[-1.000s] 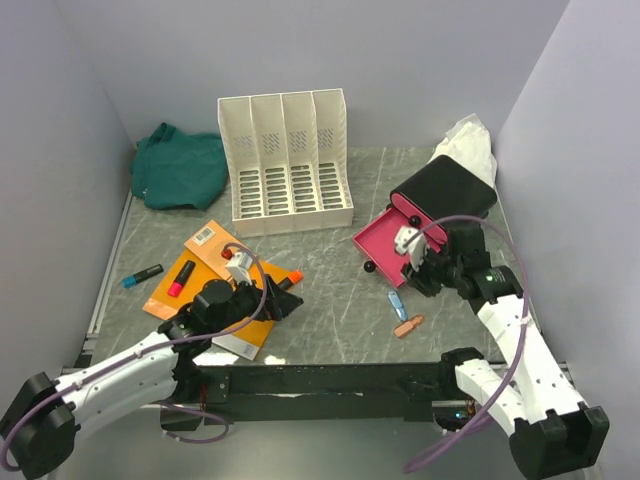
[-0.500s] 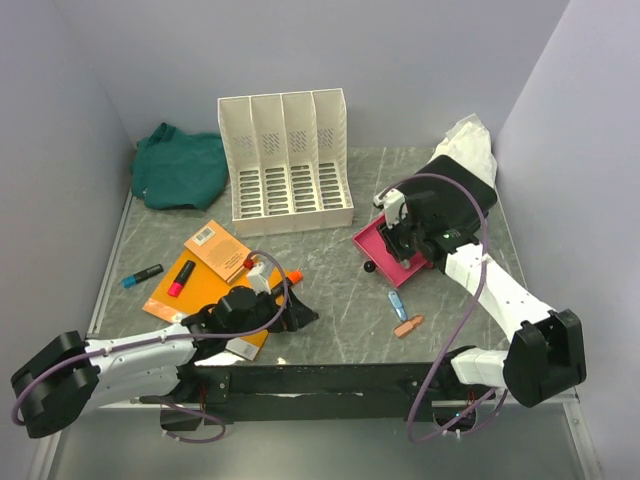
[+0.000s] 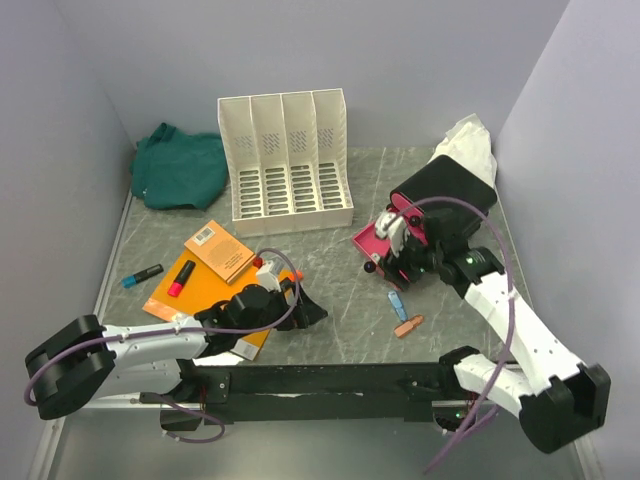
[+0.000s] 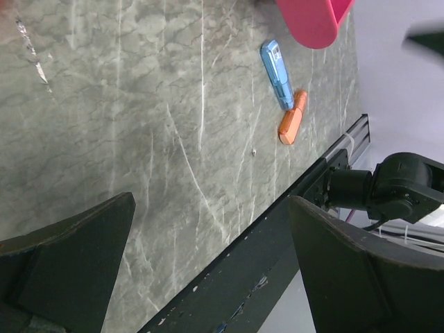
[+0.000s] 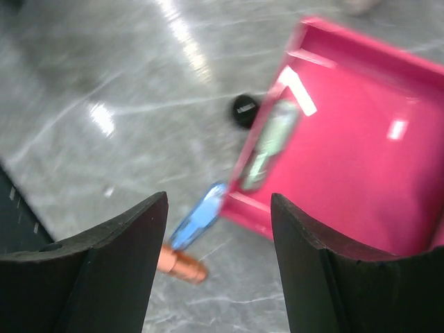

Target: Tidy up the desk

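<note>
The desk [image 3: 330, 300] is dark grey-green stone with white veins. My left gripper [image 3: 308, 312] is open and empty, low over the desk's front edge, just right of an orange book [image 3: 215, 270]; in the left wrist view [image 4: 215, 277] its fingers frame bare desk [image 4: 139, 104]. My right gripper [image 3: 388, 262] is open and empty over the front corner of a pink drawer [image 3: 385, 240]. In the right wrist view [image 5: 218, 270] the pink drawer [image 5: 347, 159] holds a greenish pen-like thing [image 5: 272, 142]. A blue stick [image 5: 198, 216] and an orange piece [image 5: 180, 263] lie below.
A white file rack [image 3: 285, 165] stands at the back, with a green cloth [image 3: 180, 165] to its left. The pink drawer's black cabinet [image 3: 445, 190] and a white bag [image 3: 470, 145] are at the right. A blue marker [image 3: 142, 275] and a red marker [image 3: 181, 277] lie loose.
My right gripper swung back over the pink drawer, then came forward and down to its front corner. My left gripper slid a little right along the front edge, beside the orange book.
</note>
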Available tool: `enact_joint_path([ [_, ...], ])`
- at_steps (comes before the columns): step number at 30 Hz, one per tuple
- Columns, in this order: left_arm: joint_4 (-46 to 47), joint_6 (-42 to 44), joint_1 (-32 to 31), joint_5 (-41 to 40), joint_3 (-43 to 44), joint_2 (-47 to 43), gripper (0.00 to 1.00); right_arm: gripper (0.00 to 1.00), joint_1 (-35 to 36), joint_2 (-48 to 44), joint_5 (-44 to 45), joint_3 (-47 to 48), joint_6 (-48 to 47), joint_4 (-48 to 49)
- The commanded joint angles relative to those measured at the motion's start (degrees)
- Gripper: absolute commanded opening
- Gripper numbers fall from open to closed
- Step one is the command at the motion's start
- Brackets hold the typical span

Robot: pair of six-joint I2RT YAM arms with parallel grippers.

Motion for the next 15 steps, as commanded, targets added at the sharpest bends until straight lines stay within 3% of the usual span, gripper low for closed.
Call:
enact_joint_path([
  [1,2.30,-0.50,-0.77,-1.47,2.03,0.58,0.99,0.69,0.52,-6.01,-8.81,-7.22,-13.73,-9.71],
  [6,1.07,0.02,-0.86,-2.00,2.47,0.76,0.99,0.68,1.48,-7.96,-2.49,-14.25,-14.19,-8.85],
  [8,1.07,0.20,-0.86,-2.09,2.65,0.94,0.99,0.68,2.27,-8.05,3.47,-15.76,-11.04,-3.94],
  [15,1.33,0.29,-0.86,-2.35,3.70,2.78,0.99,0.68,5.35,-0.51,13.60,-17.52,-5.93,4.16],
])
